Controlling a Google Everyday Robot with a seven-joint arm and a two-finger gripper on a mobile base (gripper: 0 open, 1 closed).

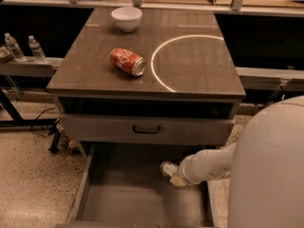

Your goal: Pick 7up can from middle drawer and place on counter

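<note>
The middle drawer (133,201) stands pulled out at the bottom of the view, its plain grey floor showing. My arm reaches into it from the right. My gripper (170,171) is over the drawer's back right part, shut on the 7up can (166,167), a small pale can at the arm's tip. The can sits a little above the drawer floor. The counter (199,65) with its white circle line is above, behind the drawer.
A red-orange can (127,61) lies on its side on the counter, left of the circle. A white bowl (127,18) stands at the back. The closed drawer front with a dark handle (146,128) overhangs the open drawer. Water bottles (12,46) stand on the left ledge. My white body (270,175) fills the right.
</note>
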